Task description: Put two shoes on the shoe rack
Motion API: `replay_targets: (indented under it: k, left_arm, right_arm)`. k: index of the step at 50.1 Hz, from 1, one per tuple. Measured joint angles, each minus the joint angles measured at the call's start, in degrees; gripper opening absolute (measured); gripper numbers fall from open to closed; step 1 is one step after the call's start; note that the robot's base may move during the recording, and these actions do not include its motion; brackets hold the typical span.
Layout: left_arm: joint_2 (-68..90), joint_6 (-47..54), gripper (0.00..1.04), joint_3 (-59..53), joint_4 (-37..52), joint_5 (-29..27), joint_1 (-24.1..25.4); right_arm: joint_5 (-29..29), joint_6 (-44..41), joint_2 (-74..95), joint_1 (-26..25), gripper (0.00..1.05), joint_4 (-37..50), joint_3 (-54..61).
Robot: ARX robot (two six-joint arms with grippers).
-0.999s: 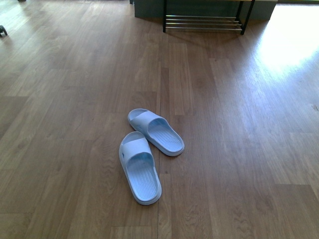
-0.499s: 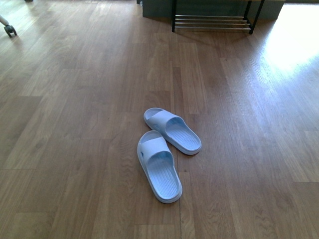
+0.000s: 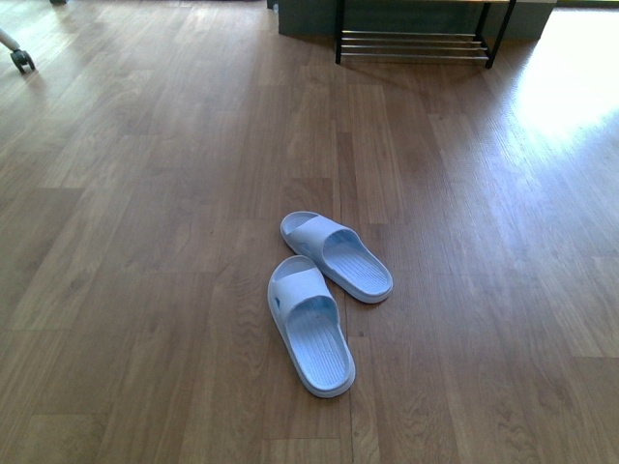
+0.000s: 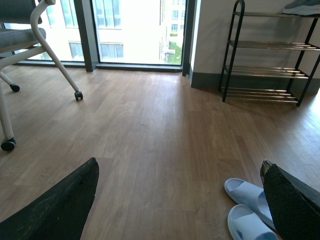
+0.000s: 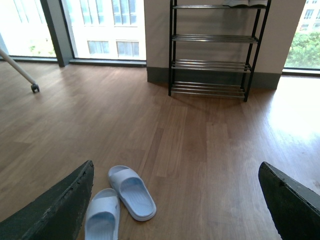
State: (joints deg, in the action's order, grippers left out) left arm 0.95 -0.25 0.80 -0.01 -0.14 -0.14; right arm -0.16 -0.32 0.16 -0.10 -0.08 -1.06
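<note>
The shoe rack stands against the far wall, with black side frames and chrome rods; only its lowest tier shows in the front view. Several tiers show in the left wrist view and the right wrist view. On its top tier lies a grey shoe with a pale sole, cut off by the picture edge; pale soles show there too. My left gripper and right gripper both hang open above the floor, far from the rack, holding nothing.
Two light blue slides lie side by side on the wooden floor between me and the rack, also seen as slides. A wheeled chair stands at the left by the windows, its caster showing.
The slides and the rack have shifted to the right in the front view, most of it in the first half second. The chair's caster has come further into view.
</note>
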Motion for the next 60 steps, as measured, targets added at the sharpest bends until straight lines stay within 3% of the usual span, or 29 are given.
replay_targets:
  k: [60]
  left_arm:
    - [0.0,0.0,0.95,0.0,0.0,0.15,0.0]
  right_arm:
    - [0.2,0.09,0.0,0.0,0.95,0.0,0.0]
